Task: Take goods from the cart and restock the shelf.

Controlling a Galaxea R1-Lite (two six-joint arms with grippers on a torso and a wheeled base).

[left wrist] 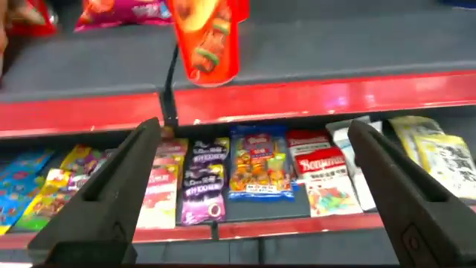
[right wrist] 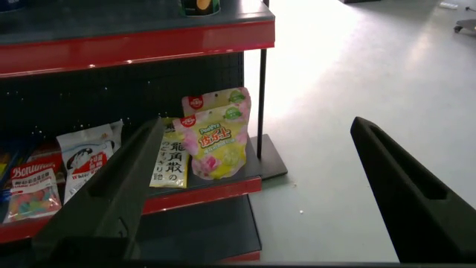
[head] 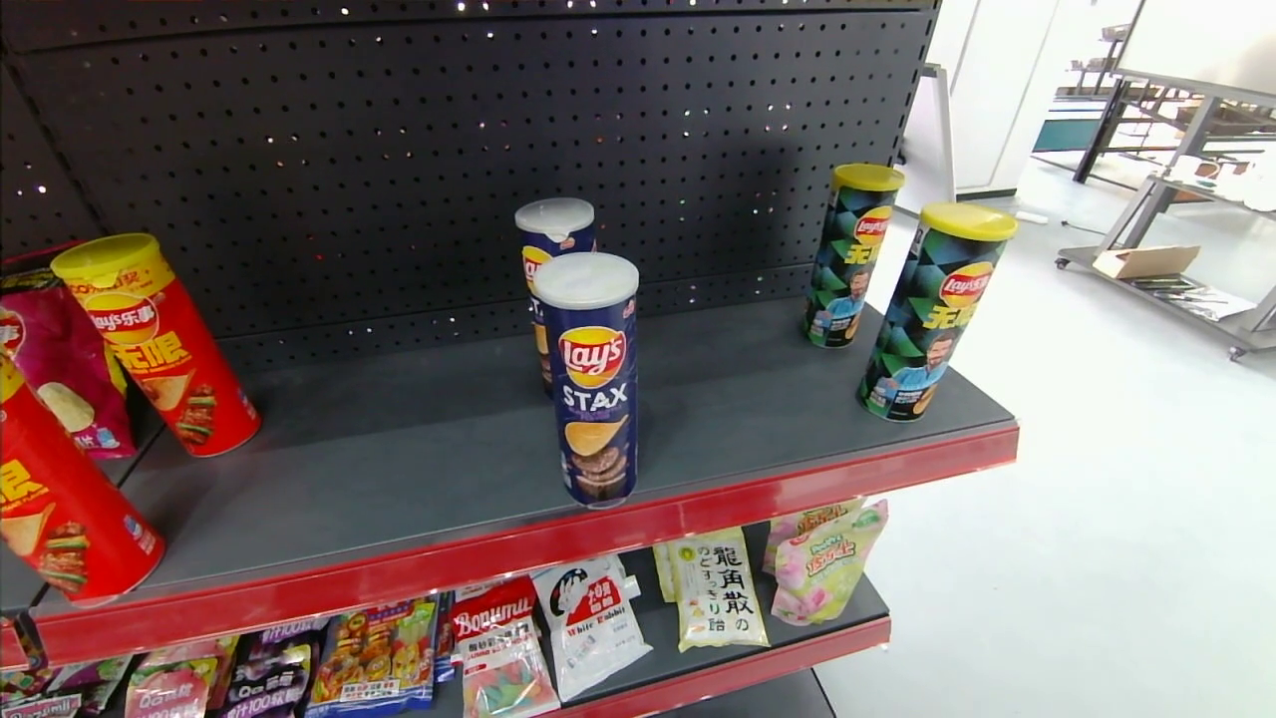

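The left pincer (left wrist: 254, 126) is spread wide with nothing between its fingers, held low in front of the lower shelf (left wrist: 297, 223), facing a row of snack bags (left wrist: 256, 164). The right pincer (right wrist: 256, 123) is likewise spread and empty, near the shelf's right end, where a pink-and-green pouch (right wrist: 216, 134) stands beside a pale bag with dark lettering (right wrist: 173, 160)

Above them, on the upper shelf (head: 399, 439), the stock is mostly chip cans, all upright. A blue can (head: 596, 384) stands at the red front lip with a second blue can (head: 553, 234) just behind it. Two yellow-lidded green cans (head: 932, 314) (head: 855, 259) sit near the right end, one behind the other. Two red cans (head: 159, 344) (head: 55, 499) are at the left

Judging by these, a can should be light and stiff in the wall but easy to dent if squeezed hard. Its glossy wrap looks slippery, and its tall, narrow shape makes it tippy. The sensible hold is across the body at about mid-height, fingers square to the wall and below the plastic lid, which could pop off. The pouches are soft and crinkly and would sag in a grip, so they are better pinched at the flat top seam than around the puffed middle
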